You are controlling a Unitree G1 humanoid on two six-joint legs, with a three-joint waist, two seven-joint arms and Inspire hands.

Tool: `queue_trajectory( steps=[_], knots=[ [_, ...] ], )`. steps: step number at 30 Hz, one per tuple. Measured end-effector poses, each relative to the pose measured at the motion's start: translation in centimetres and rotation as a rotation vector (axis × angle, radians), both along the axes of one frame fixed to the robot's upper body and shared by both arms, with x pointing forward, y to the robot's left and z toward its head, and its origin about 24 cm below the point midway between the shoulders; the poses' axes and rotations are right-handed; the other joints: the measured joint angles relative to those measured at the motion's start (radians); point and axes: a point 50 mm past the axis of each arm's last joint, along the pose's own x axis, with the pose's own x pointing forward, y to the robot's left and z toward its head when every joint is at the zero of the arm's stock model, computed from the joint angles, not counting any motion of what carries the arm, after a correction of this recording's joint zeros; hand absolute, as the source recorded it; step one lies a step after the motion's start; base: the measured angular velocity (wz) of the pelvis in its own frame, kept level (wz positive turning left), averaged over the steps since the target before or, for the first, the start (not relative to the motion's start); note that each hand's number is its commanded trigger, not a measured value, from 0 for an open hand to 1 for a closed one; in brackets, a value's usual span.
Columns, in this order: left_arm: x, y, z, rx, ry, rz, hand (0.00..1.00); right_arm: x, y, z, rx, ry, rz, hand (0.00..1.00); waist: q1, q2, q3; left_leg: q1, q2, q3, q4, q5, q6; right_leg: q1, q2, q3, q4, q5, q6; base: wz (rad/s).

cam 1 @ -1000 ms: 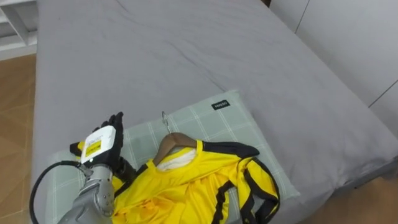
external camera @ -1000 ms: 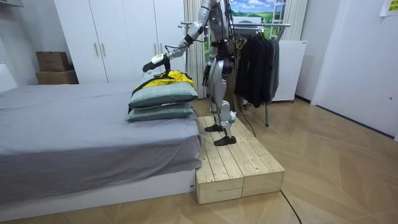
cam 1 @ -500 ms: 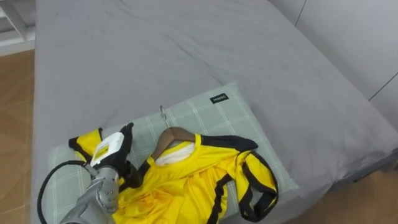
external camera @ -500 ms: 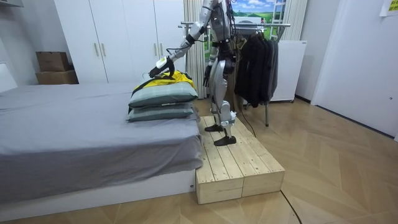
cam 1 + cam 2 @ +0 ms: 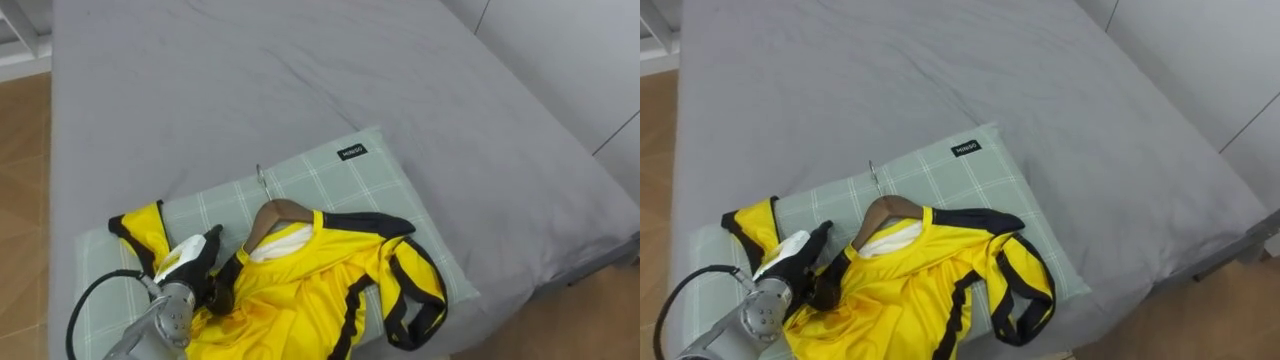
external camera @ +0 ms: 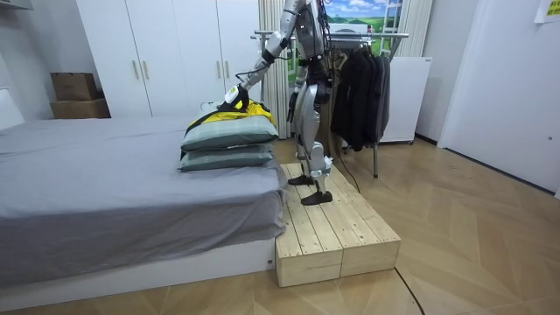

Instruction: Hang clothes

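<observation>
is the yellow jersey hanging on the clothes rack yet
No, the yellow jersey lies on the green checked pillow on the bed, with a wooden hanger in its collar.

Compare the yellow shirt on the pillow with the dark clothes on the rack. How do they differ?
The yellow shirt lies crumpled on the pillow, while the dark clothes hang down from the rack. The yellow shirt is bright with black trim; the dark clothes look plain. The yellow shirt is one garment; the dark clothes are several. Both are clothing.

Bright, even light falls across the grey bed [image 5: 300,80]; its creases and the pillow [image 5: 330,180] cast only soft, faint shadows.
</observation>
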Motion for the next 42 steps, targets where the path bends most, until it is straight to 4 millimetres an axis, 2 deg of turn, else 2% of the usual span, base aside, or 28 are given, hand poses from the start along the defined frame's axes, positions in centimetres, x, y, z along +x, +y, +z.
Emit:
queue_trajectory(
  steps=[13,26,42],
  knots=[
    [-0.2,0.1,-0.3,-0.02,0.05,-0.005,0.0,0.1,0.1,0.0,-0.002,0.01,0.012,0.0,0.0,0.0,-0.0003,-0.003,-0.007,0.017,0.021,0.001,0.002,-0.027,-0.005,0.026,0.052,-0.012,0.002,-0.02],
    [-0.7,0.0,-1.1,-0.058,0.13,-0.02,0.0,0.1,-0.1,0.0,-0.003,0.013,0.006,0.0,-0.016,-0.001,-0.0002,-0.002,-0.009,0.025,0.033,0.002,0.003,-0.03,-0.009,0.027,0.067,-0.013,0.002,0.0],
    [-0.2,-0.1,-0.6,-0.05,0.178,-0.067,0.0,0.2,-0.2,0.1,-0.006,0.013,0.033,0.0,-0.014,-0.001,-0.0005,-0.005,-0.01,0.025,0.035,0.002,0.003,-0.03,-0.012,0.024,0.067,-0.013,0.002,0.0]
  ],
)
